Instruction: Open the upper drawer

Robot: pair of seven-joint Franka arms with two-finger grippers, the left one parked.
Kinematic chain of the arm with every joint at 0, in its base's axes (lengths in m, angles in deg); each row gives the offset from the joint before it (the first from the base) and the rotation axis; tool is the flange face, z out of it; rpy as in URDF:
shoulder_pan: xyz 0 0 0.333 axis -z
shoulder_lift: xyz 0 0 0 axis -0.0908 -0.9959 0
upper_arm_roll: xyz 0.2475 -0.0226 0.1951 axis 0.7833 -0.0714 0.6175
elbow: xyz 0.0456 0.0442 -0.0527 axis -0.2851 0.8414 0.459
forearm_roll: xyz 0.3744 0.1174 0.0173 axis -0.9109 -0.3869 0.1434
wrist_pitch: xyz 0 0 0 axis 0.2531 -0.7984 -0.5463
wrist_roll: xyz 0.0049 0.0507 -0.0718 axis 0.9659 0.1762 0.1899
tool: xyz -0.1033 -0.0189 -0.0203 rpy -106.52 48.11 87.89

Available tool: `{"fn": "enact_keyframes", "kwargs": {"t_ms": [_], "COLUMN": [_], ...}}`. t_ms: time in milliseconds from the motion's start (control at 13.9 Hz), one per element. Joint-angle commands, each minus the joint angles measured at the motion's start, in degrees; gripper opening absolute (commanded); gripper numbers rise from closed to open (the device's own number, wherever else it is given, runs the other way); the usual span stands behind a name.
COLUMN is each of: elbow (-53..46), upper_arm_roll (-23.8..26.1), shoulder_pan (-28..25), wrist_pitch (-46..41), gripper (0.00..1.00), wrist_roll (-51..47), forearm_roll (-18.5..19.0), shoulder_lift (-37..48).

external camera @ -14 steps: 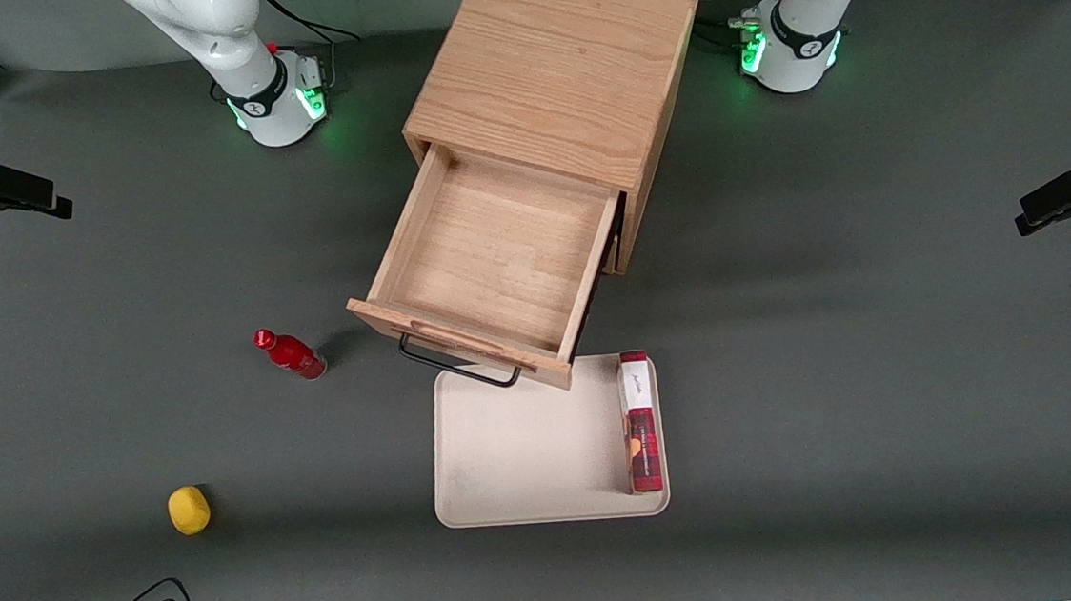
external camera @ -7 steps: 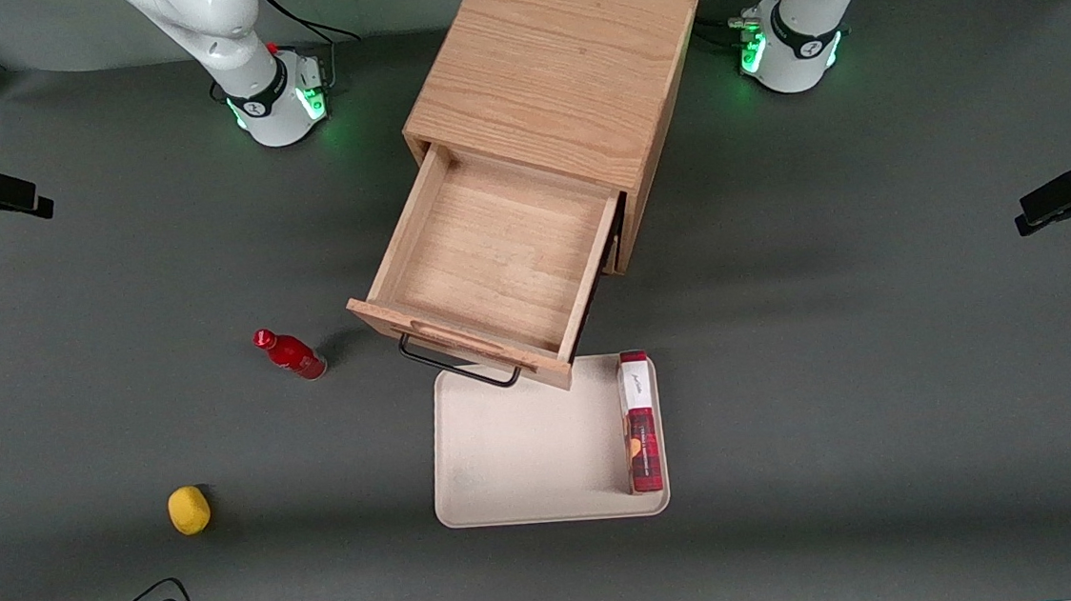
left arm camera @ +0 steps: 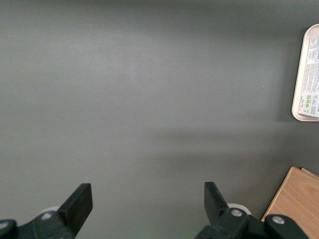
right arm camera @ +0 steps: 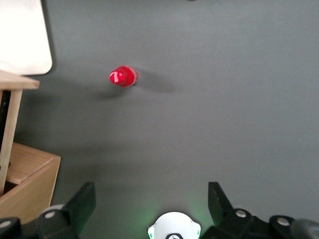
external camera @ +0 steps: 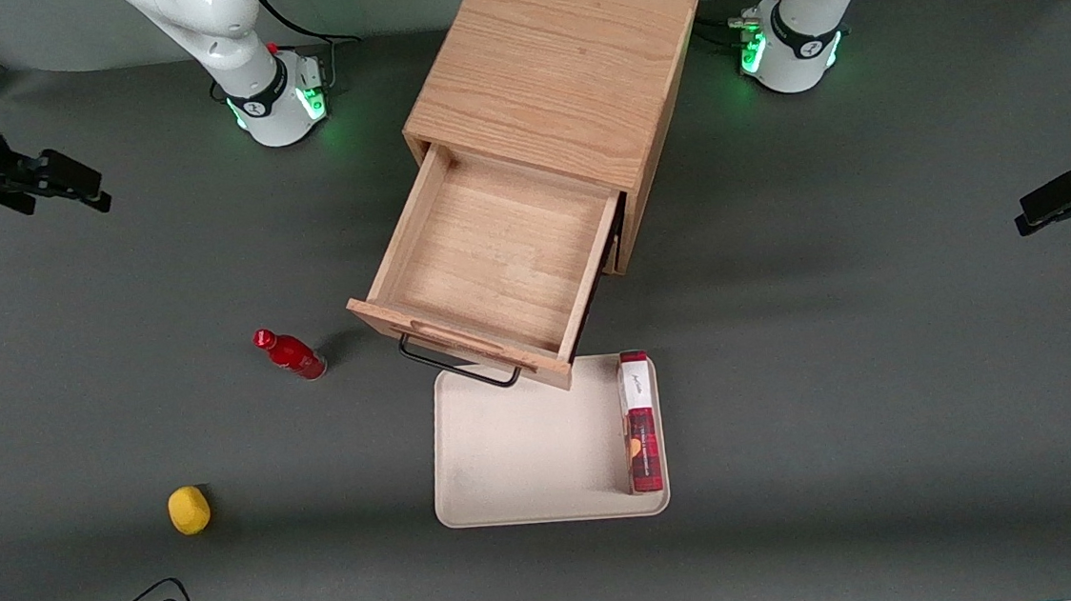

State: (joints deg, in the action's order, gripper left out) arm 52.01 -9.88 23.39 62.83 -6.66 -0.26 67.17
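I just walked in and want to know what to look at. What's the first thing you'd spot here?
The big oak cabinet in the middle of the table, with its upper drawer pulled wide open and nothing in it. In front of the drawer lies a cream tray with a red box along one edge. A red bottle stands beside the drawer, and the gripper, open, hangs far off toward the working arm's end of the table.
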Motion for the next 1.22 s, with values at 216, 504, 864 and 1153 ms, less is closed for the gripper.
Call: {"fn": "enact_keyframes", "kwargs": {"t_ms": [216, 504, 864, 1153], "elbow": [0.67, -3.79, -6.98, -7.42], "upper_arm_roll": [-25.26, -26.79, -25.91, -25.56], "shoulder_pan": [-29.35, -30.09, -28.42, -27.64], "wrist_pitch": [0.79, -0.01, -1.15, -1.06], "gripper": [1.0, 1.0, 1.0, 1.0], "wrist_roll": [-0.66, -0.65, -1.01, -1.01], "forearm_roll": [3.05, 4.02, 4.02, 4.02], "shoulder_lift": [-1.77, -4.39, -6.34, -6.78]}}
